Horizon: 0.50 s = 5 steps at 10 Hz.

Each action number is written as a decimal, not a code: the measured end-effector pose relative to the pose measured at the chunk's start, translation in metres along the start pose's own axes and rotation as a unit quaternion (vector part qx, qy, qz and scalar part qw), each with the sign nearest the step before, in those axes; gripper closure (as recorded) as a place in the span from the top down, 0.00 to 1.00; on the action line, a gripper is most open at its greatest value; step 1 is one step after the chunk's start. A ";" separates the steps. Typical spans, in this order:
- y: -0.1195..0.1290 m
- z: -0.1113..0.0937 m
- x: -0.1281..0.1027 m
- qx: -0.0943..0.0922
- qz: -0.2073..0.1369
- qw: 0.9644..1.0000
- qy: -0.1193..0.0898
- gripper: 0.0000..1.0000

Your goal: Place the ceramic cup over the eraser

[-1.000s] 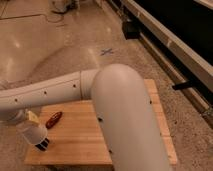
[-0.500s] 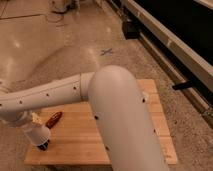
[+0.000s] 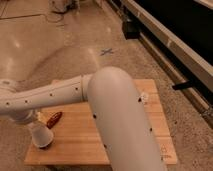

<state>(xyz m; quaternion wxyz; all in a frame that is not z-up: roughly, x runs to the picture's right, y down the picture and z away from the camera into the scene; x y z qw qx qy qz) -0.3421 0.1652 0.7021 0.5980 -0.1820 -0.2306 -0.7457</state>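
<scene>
Item: the robot's own hand, white, tapered, pointing down. It shows at the near left corner of the wooden counter (image 3: 150, 125), its lower end at or above the boards; which of the two cannot be told. A dark shape shows at the bottom of the hand, though not enough shows to be sure what it is.

Item: claw (image 3: 35, 120), at the lower end of the white hand. Whether it is open or closed cannot be told.

Item: reddish-brown elongated object (image 3: 54, 119), lying just beside the hand, up and to its right.

Item: large white arm segment (image 3: 120, 125), covering the middle of the counter.

Risks, as judged from here:
- Cup off centre: the rim could land on the eraser's edge and sit tilted instead of flat.
- Release while the cup is tilted: it could roll.
- Claw lifting away at an angle: it could drag the cup off the eraser.
- Sideways correction: the hand could knock the reddish-brown object.
</scene>
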 end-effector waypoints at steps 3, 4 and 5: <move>0.018 0.010 0.011 -0.013 0.022 1.000 -0.004 0.80; 0.021 0.010 0.014 -0.012 0.029 0.999 -0.004 0.80; 0.023 0.010 0.015 -0.012 0.031 0.999 -0.004 0.80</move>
